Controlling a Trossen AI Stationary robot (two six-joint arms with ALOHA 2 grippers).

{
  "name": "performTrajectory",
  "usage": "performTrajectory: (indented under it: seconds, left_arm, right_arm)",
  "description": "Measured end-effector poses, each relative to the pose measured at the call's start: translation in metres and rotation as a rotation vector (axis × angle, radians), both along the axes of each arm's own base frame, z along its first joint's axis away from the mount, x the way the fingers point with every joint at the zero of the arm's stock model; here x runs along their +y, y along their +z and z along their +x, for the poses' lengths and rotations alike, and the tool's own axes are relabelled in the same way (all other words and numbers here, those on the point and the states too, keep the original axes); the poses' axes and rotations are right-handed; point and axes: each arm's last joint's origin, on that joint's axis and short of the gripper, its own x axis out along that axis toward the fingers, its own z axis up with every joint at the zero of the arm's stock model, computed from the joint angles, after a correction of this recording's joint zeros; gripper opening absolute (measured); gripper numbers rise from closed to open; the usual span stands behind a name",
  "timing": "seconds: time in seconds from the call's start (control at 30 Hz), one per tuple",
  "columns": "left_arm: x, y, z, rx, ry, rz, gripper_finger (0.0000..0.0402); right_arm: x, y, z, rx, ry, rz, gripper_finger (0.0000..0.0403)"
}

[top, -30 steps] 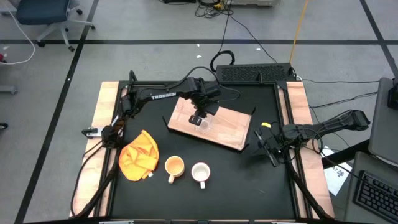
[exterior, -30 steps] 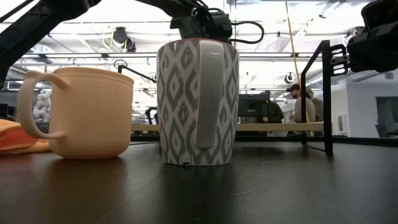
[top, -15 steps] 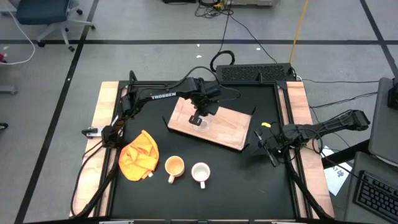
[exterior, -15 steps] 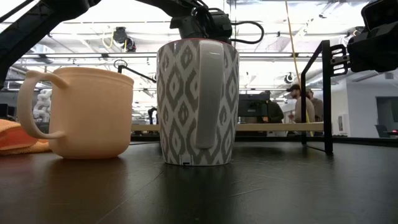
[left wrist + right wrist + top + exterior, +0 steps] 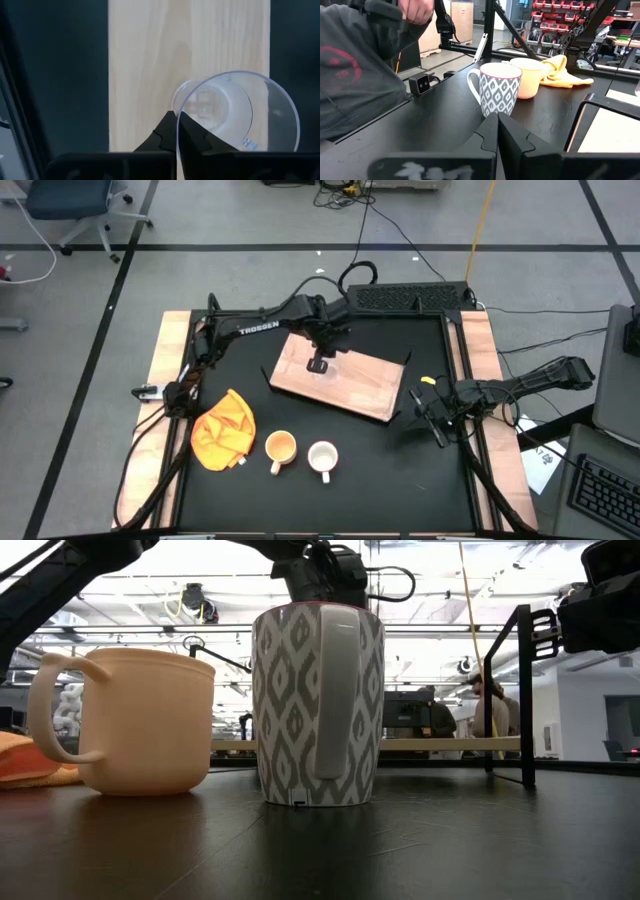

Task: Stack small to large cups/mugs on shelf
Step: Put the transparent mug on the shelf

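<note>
Hovering above the shelf (image 5: 340,380), the left gripper (image 5: 177,125) fingers are closed on the glass cup's rim; right gripper (image 5: 497,131) fingers pressed together, over the worktop (image 5: 400,470).

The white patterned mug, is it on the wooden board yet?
No, the white patterned mug stands on the black tabletop beside the yellow-orange mug, apart from the wooden board.
</note>
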Motion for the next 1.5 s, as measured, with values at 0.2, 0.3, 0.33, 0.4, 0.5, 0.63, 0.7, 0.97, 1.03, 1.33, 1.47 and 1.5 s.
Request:
performTrajectory:
  seconds: [0.2,0.3,0.33,0.4,0.5,0.63,0.7,0.97,1.03,1.33,1.47,1.5]
  left_arm:
    - [0.012,0.009,-0.003,-0.029,0.155,-0.066,0.0001]
    - [0.016,0.009,-0.004,-0.025,0.232,-0.089,0.0001]
    - [0.017,0.009,-0.004,-0.025,0.264,-0.102,0.0001]
    - [0.019,0.009,-0.005,-0.020,0.340,-0.133,0.0001]
    - [0.021,0.008,-0.007,-0.005,0.415,-0.157,0.0001]
    - [0.020,0.008,-0.008,0.010,0.456,-0.171,0.0001]
    - [0.019,0.007,-0.009,0.022,0.453,-0.169,0.0001]
    - [0.019,0.007,-0.011,0.040,0.419,-0.129,0.0001]
    - [0.019,0.007,-0.012,0.057,0.395,-0.122,0.0001]
    - [0.016,0.012,-0.020,0.090,0.311,-0.113,0.0000]
    - [0.016,0.018,-0.021,0.058,0.296,-0.100,0.0000]
    - [0.015,0.022,-0.022,0.046,0.294,-0.096,0.0000]
  right_arm:
    - [0.000,0.000,0.000,0.000,0.000,0.000,0.0000]
    - [0.000,0.000,0.000,0.000,0.000,0.000,0.0000]
    - [0.000,0.000,0.000,0.000,0.000,0.000,0.0000]
    - [0.000,0.000,0.000,0.001,0.000,0.000,0.0000]
    - [0.000,0.000,0.000,0.001,0.000,0.000,0.0000]
    - [0.000,0.000,0.000,0.001,0.001,0.000,0.0000]
    - [0.000,0.000,0.000,0.001,0.000,0.000,0.0000]
    - [0.000,0.000,0.000,0.001,0.000,0.000,0.0000]
    - [0.000,0.000,0.000,0.001,0.000,0.000,0.0000]
    - [0.000,0.000,0.000,0.001,0.000,0.000,0.0000]
    - [0.000,0.000,0.000,0.001,0.000,0.000,0.0000]
    - [0.000,0.000,0.000,0.002,0.000,0.002,0.0000]
